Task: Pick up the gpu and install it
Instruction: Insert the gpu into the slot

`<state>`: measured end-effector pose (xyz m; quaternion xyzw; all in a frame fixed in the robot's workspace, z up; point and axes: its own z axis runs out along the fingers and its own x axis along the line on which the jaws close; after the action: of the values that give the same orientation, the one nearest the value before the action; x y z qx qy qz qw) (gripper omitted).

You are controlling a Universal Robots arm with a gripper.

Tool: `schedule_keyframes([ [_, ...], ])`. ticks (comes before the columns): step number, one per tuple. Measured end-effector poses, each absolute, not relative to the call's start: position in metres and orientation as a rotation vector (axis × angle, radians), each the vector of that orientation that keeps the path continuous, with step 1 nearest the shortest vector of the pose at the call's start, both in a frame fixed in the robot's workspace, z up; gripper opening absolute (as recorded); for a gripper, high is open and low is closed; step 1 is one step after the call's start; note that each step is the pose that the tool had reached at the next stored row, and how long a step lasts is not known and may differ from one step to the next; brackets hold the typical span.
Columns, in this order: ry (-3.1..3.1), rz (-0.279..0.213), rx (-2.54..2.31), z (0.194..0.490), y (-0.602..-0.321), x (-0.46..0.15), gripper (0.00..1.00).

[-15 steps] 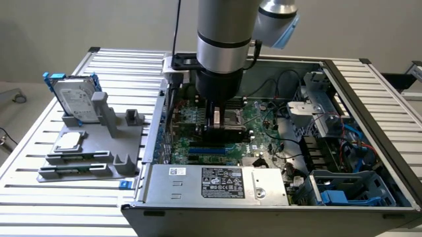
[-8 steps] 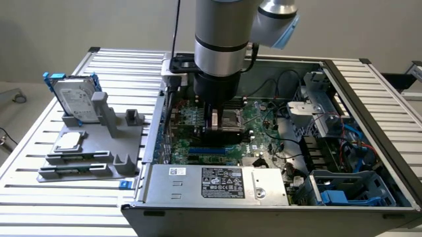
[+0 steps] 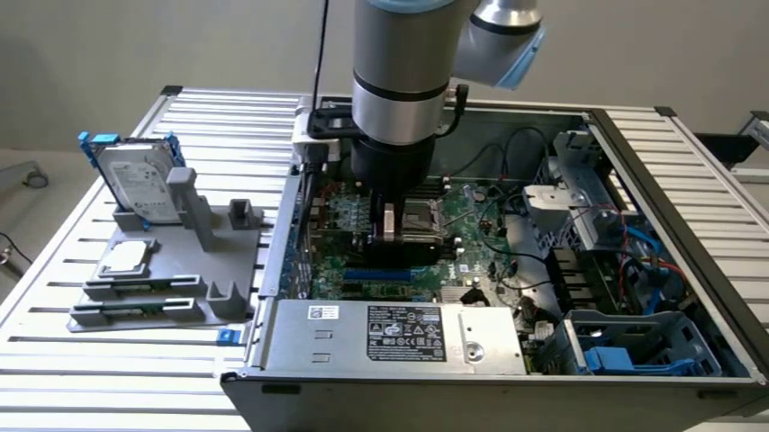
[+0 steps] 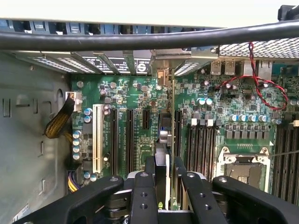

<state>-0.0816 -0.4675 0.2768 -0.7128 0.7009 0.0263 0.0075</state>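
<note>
Reading from the exterior view's left, I find the grey rack (image 3: 229, 297) on the desk (image 3: 72, 369) holding the hard drive (image 3: 135, 184) and processor chip (image 3: 126, 256). Further right, inside the open computer case (image 3: 673, 171), the claw (image 3: 397, 236) pinches the gpu (image 4: 161, 175) edge-on over the motherboard's expansion slots (image 4: 114, 140). I judge pick-up done and installation unfinished; slot contact I cannot tell.

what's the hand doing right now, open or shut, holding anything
hand: closed on the gpu, which it holds edge-on just above the motherboard slots.
</note>
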Motion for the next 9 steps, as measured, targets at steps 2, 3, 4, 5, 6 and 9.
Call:
schedule_keyframes([
  [2,2.192,0.082,-2.229,0.2767,-0.4675,-0.0816,0.26],
  [3,2.191,0.082,-2.228,0.2758,-0.4674,-0.0816,0.26],
  [4,2.191,0.082,-2.229,0.2744,-0.4674,-0.0816,0.26],
  [5,2.19,0.082,-2.23,0.273,-0.4675,-0.0816,0.26],
  [6,2.19,0.082,-2.23,0.2717,-0.4675,-0.0817,0.26],
  [9,2.189,0.083,-2.231,0.269,-0.4676,-0.0817,0.26],
])
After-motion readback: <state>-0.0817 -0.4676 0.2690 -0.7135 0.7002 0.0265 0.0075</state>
